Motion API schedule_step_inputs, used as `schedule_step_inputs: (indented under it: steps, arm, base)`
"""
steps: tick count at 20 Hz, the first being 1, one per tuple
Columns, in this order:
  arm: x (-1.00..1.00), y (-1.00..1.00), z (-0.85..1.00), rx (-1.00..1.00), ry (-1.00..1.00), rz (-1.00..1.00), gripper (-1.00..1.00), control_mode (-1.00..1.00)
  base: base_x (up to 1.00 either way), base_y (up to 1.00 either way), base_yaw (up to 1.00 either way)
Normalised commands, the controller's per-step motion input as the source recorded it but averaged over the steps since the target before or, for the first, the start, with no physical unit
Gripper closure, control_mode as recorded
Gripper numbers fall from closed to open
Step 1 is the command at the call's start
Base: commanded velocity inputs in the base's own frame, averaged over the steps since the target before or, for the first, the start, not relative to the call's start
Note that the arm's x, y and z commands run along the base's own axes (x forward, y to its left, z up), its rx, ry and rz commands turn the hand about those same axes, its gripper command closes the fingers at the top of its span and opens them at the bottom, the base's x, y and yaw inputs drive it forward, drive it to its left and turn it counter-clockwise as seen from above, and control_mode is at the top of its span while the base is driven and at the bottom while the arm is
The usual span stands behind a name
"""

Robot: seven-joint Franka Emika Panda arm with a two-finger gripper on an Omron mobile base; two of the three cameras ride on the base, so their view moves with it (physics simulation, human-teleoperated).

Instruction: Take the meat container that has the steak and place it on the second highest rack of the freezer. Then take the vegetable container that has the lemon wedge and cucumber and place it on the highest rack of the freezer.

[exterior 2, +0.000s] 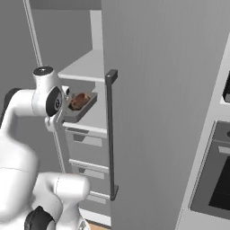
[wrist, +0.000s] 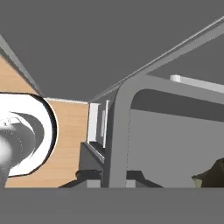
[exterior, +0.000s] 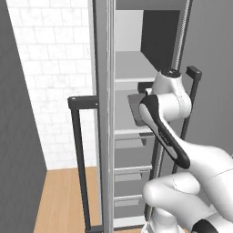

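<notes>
- Your hand (exterior 2: 67, 101) is clamped shut on the near rim of the shallow grey rectangular meat container (exterior 2: 82, 108); in the right base view the wrist meets the tray's edge at the front of the open freezer, and in the hand view the tray's grey rim (wrist: 127, 109) arcs up right in front of the camera.
- The small reddish-brown lump of steak (exterior 2: 79, 100) lies inside that tray, toward its middle; you see a dark corner of it at the lower right of the hand view (wrist: 212, 175).
- From the left base view the tray shows as a flat grey slab (exterior: 136, 109) just ahead of the white wrist, held about level.
- The tray sits at the level of the second light grey shelf from the top (exterior 2: 96, 117), over that shelf's front part; you cannot tell from these views whether its bottom touches the shelf.
- The uppermost light grey shelf, the highest rack (exterior 2: 87, 65), is one level above the tray.
- Below the tray, the tall narrow grey freezer (exterior: 136, 59) has light grey drawer fronts (exterior 2: 87, 140) stacked downward.
- The freezer's door stands open on your right, its long dark vertical bar handle (exterior 2: 111, 134) running down the grey panel.
- On the left, a second dark bar handle (exterior: 78, 159) stands before a white tiled wall (exterior: 50, 68), above a wooden floor (exterior: 59, 200).
</notes>
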Motion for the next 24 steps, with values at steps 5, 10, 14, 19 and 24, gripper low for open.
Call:
schedule_step_inputs:
  steps: [5, 10, 14, 19, 24]
  arm:
    - [0.70, -0.11, -0.70, 0.00, 0.00, 0.00, 1.00, -1.00]
    - [0.53, -0.12, -0.53, 0.00, -0.05, 0.00, 1.00, -1.00]
    - [0.61, 0.00, -0.06, 0.00, -0.12, 0.00, 1.00, -1.00]
    - [0.63, 0.00, -0.22, 0.00, -0.14, 0.00, 1.00, -1.00]
    - [0.48, 0.00, -0.22, 0.00, -0.08, 0.00, 1.00, -1.00]
  base:
    - [0.00, 0.00, 0.00]
    - [0.00, 0.00, 0.00]
    - [0.00, 0.00, 0.00]
    - [0.00, 0.00, 0.00]
    - [0.00, 0.00, 0.00]
